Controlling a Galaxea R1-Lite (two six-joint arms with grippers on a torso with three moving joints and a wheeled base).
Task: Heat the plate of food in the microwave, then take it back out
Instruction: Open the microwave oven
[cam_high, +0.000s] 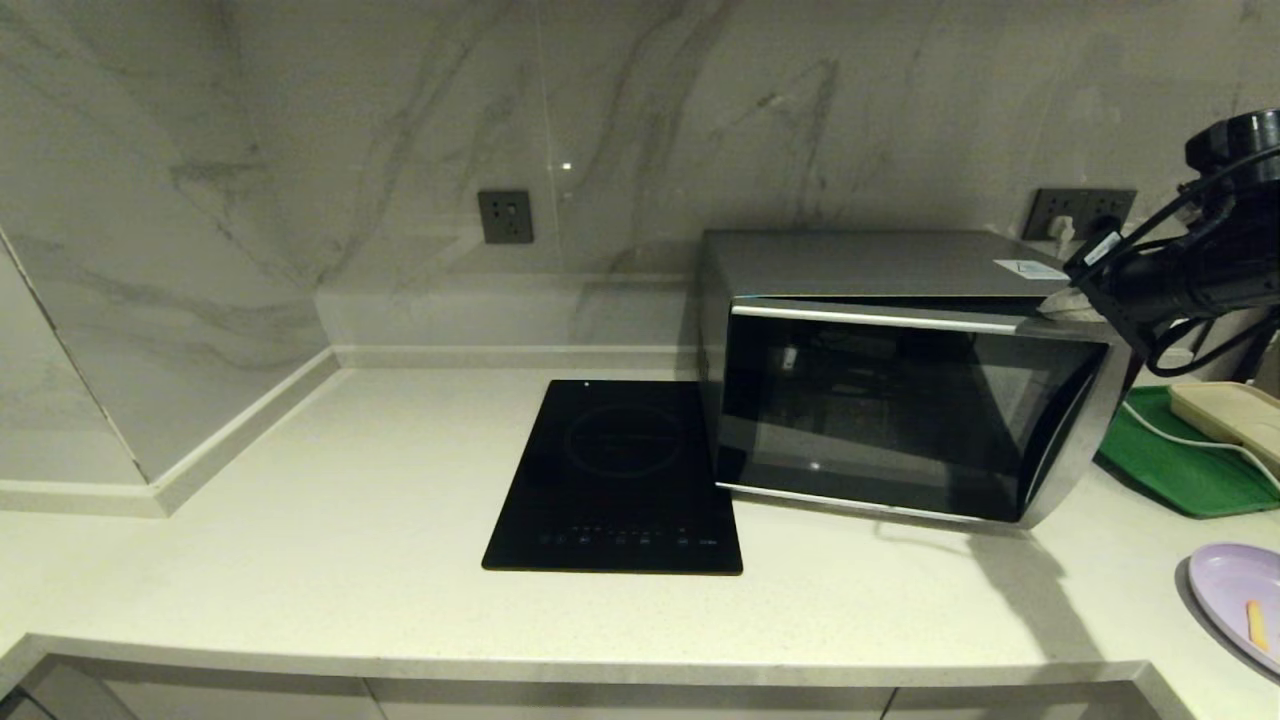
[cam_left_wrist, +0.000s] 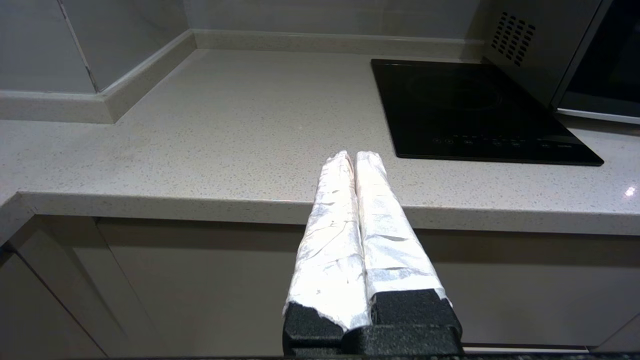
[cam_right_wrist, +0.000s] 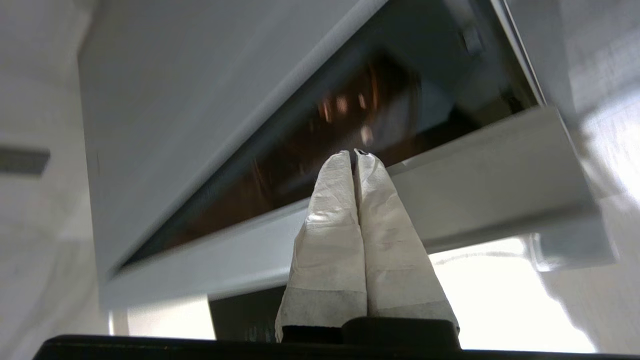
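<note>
Lavender-tinted and shallow, the plate of food (cam_high: 1240, 598) lies on the countertop (cam_high: 350, 560) at the front right, cut off by the head view's edge, with one thin orange-yellow stick showing on it. Behind it a green tray (cam_high: 1170, 462) carries a beige tray (cam_high: 1225, 412) and a white cable. The microwave (cam_high: 880, 370) stands between these and the black induction cooktop (cam_high: 620, 478), its dark glass door swung slightly open at the right. The right gripper (cam_right_wrist: 354, 153) is at the door's upper right corner; the right wrist view shows its wrapped fingers pressed together on nothing, tips at the gap above the door's silver top strip. The left gripper (cam_left_wrist: 354, 155), seen only in the left wrist view, is held higher than the countertop, fingers likewise clenched empty. Two wall sockets sit on the marble backsplash.
</note>
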